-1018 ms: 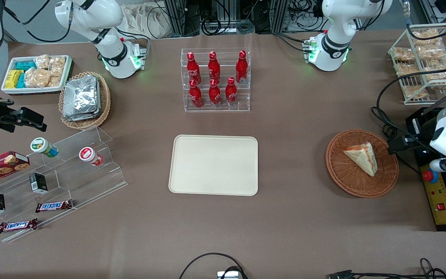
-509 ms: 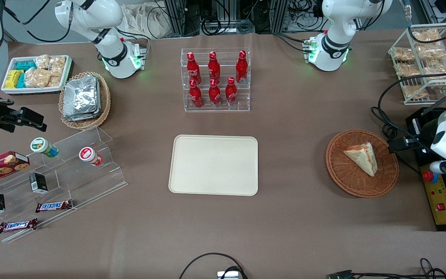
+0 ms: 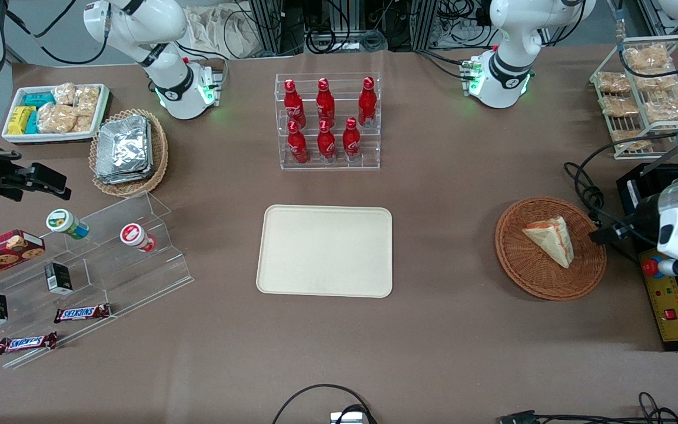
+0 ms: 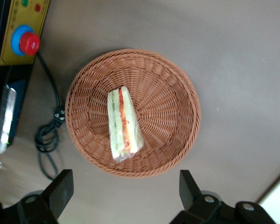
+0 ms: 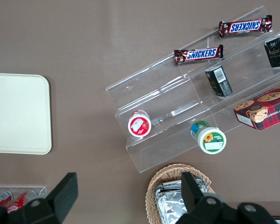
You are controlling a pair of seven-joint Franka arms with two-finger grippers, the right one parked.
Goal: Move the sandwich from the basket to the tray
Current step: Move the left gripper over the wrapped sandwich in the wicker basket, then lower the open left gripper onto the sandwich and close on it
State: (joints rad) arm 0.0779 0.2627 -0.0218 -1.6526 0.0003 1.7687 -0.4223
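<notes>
The sandwich [image 3: 549, 238] is lying on its side inside the basket [image 3: 551, 282], a pale triangular wedge showing red-orange and green filling along one edge [image 4: 122, 122]. The basket, round, shallow and woven of reddish-brown wicker [image 4: 172, 93], is sitting on the table toward the working arm's end. The tray [image 3: 324, 250], flat, cream-beige, with rounded corners and a low rim, is lying bare at mid-table, well apart from the basket.

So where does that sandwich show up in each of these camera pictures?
Front view: sandwich lies in the basket, toward the working arm's end of the table.
Left wrist view: sandwich in the same basket, open gripper above.
Right wrist view: not in it.
Shared landmark: the basket.
</notes>
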